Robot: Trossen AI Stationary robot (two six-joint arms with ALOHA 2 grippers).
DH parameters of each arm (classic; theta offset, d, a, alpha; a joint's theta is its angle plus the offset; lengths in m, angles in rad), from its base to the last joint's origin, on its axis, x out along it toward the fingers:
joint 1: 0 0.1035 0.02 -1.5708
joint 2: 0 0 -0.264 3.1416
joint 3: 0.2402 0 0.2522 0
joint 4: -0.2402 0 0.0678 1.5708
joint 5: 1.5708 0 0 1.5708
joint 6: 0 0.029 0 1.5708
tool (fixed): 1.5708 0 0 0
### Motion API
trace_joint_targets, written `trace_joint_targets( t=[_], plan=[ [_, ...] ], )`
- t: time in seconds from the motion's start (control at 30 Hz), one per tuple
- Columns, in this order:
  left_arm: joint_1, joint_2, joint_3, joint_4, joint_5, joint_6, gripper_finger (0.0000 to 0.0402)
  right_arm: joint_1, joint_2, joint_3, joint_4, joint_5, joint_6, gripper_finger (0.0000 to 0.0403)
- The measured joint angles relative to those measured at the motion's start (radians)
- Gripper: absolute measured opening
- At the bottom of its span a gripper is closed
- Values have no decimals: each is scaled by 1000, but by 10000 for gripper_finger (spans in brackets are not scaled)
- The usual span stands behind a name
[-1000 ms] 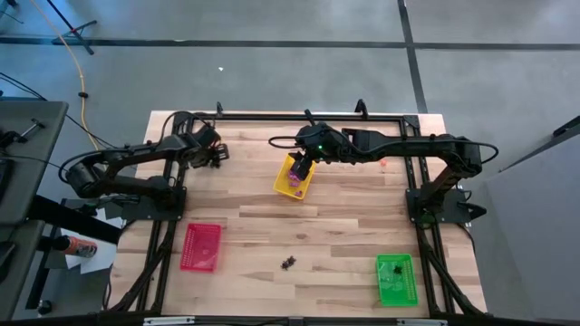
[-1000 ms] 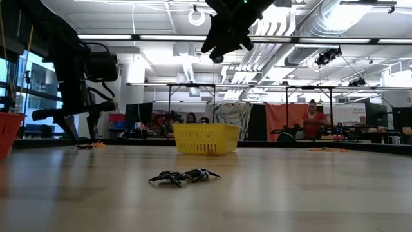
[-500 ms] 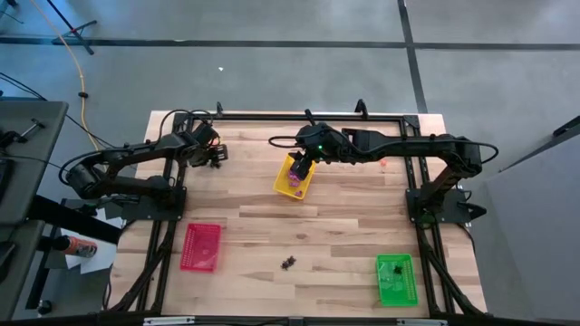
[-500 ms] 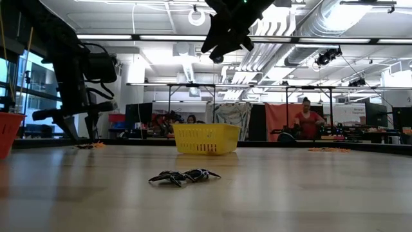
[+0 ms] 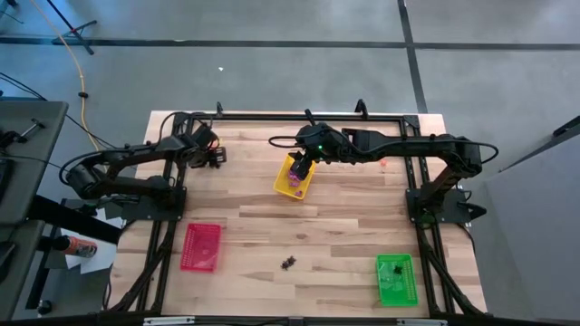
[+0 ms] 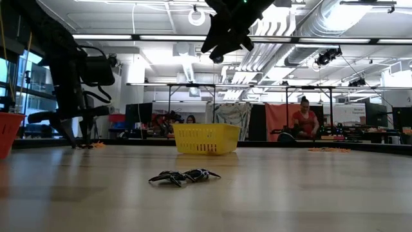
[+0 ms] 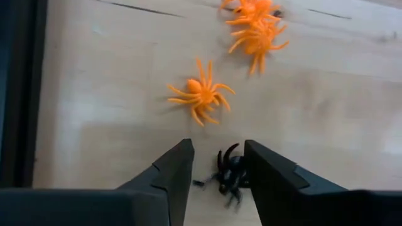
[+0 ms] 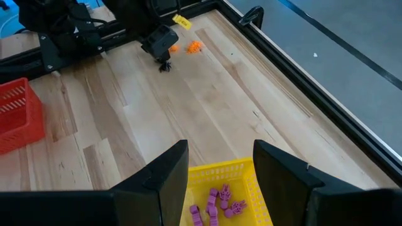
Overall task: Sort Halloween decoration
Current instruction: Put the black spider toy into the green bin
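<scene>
Left Gripper Positioned Over Black Spider

With the left gripper (image 7: 218, 182) spread, I see the small black plastic spider (image 7: 231, 177) between its fingers, nearer one finger (image 7: 270, 179), on the wooden table (image 7: 94, 94) at the far-left corner. Closing should capture it. My right gripper (image 8: 220, 182) hangs spread, empty, above the yellow rectangular tray (image 8: 226, 172).

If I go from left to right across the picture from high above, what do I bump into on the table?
Left hand → red tray → black spiders → green tray.
</scene>
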Motion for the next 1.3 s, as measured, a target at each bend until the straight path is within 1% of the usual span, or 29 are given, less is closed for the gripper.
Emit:
trace_joint_targets(
  t=[0.43, 0.6, 0.87, 1.03, 1.3],
  plan=[
    [0, -1, -15, 16, 3, -1, 106, 0, 0, 0, 0, 0, 0, 173],
    [0, -1, -16, 11, 2, -7, 74, 0, 0, 0, 0, 0, 0, 173],
    [0, 0, -16, 15, 6, -8, 5, 0, 0, 0, 0, 0, -2, 173],
    [0, 0, -16, 18, 7, -7, 2, 0, 0, 0, 0, 0, -3, 173],
    [0, 0, 1, 5, 20, 46, 0, 0, 0, 0, 0, 1, -3, 173]
  ],
)
